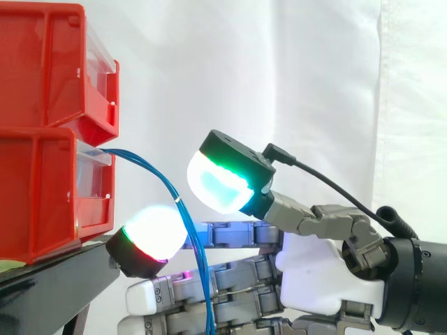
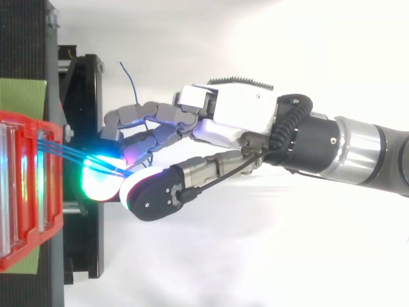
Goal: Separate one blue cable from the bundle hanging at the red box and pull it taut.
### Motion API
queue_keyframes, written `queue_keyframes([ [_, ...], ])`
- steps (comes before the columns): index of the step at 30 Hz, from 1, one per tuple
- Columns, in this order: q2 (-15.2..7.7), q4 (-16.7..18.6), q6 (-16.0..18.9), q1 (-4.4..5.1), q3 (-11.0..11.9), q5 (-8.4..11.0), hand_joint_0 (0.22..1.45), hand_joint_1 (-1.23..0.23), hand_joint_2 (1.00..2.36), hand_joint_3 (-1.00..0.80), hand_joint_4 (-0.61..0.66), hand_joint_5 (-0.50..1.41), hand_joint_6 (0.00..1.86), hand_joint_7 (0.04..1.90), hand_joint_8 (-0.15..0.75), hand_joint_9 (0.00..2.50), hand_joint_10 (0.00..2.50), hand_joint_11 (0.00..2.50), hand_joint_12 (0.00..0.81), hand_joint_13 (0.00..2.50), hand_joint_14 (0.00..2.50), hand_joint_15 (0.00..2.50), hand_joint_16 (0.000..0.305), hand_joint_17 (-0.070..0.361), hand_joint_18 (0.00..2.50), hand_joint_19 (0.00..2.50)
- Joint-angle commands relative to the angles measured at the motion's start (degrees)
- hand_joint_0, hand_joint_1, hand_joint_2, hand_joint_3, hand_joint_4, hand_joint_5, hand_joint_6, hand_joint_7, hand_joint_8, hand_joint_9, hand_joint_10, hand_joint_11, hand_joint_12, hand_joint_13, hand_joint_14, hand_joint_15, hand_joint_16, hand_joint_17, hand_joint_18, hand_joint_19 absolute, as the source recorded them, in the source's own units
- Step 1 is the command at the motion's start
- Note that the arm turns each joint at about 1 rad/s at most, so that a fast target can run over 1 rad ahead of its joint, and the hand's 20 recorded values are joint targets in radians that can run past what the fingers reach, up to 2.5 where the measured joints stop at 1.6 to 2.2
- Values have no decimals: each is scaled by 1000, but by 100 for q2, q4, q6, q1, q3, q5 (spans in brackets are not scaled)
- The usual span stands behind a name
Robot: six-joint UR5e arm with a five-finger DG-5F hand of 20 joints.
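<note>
Blue thin cables (image 1: 150, 167) come out of the front of the lower red plastic bin (image 1: 35, 202), arch outward and hang down in a slack bundle.

A white curtain (image 1: 279, 70) backs the whole scene. The grey-and-silver robot arm (image 2: 358, 150) reaches in from the right in the top view, level with the bins. The upper red plastic bin (image 1: 42, 63) sits directly on the lower one, and both rest on a black metal stand (image 1: 63, 272) with a green mat (image 2: 22, 93) under them.

The white-and-grey robot hand (image 1: 314, 272) is stretched toward the lower bin's front, close beside the stand's edge. The bundle runs right through it. Whether it grips any cable or merely brackets the bundle cannot be told.

In the top view, one loose blue strand (image 2: 130, 80) sticks out beyond the hand, apart from the bundle.
</note>
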Motion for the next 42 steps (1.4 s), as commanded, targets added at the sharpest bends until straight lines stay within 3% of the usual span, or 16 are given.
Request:
queue_keyframes([
  [1, 0, -96, -7, 19, 35, 4, 650, -620, 1013, -359, 175, -132, 527, 1197, 295, 774, 10, 316, 296, 685, 8, 211, 29, 66, 446, 176],
  [8, 0, -131, 11, 19, 71, -5, 645, -621, 1011, -379, 170, -144, 592, 1102, 295, 774, 10, 323, 294, 687, 8, 215, 29, 66, 449, 180],
  [18, 17, -412, 20, 1, 150, -119, 599, -517, 1004, -458, 178, -138, 602, 1092, 301, 777, 10, 333, 299, 687, 9, 225, 30, 68, 440, 199],
  [30, 97, -482, -7, -25, 141, -145, 615, -538, 1006, -434, 172, -142, 652, 1030, 307, 797, 10, 337, 298, 694, 10, 227, 30, 68, 445, 196],
  [42, 158, -667, -16, -78, 141, -145, 630, -681, 1013, -344, 147, -189, 782, 900, 296, 777, 11, 360, 299, 692, 9, 227, 30, 68, 455, 196],
])
